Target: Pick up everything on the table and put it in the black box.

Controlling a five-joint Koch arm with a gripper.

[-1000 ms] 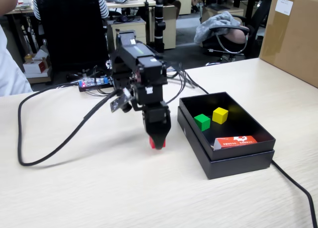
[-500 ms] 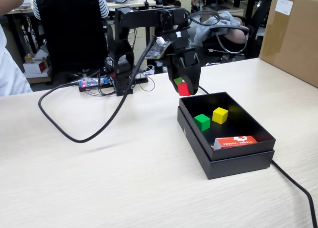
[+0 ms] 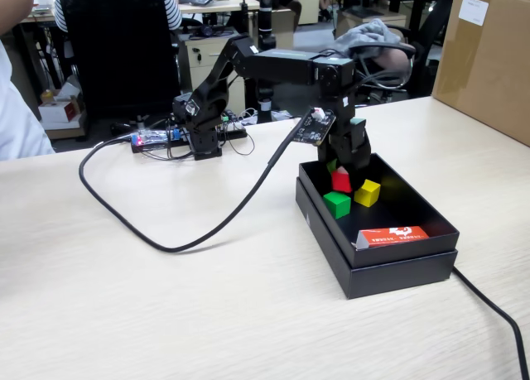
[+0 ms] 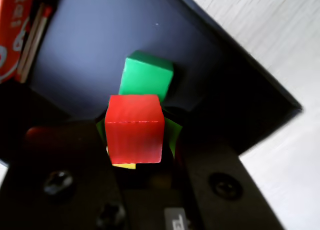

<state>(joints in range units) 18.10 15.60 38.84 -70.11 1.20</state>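
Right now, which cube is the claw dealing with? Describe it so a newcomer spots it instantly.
Find the black box on the table. The claw hangs over its far end holding the red cube; unlike the green cube and yellow cube, it is off the floor.

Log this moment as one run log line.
gripper: shut on red cube | over black box | green cube, yellow cube: inside

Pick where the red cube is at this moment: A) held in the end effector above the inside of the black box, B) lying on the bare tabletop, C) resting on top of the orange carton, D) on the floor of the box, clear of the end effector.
A: the red cube sits between the jaws of the end effector, hanging over the black box just above the green cube.
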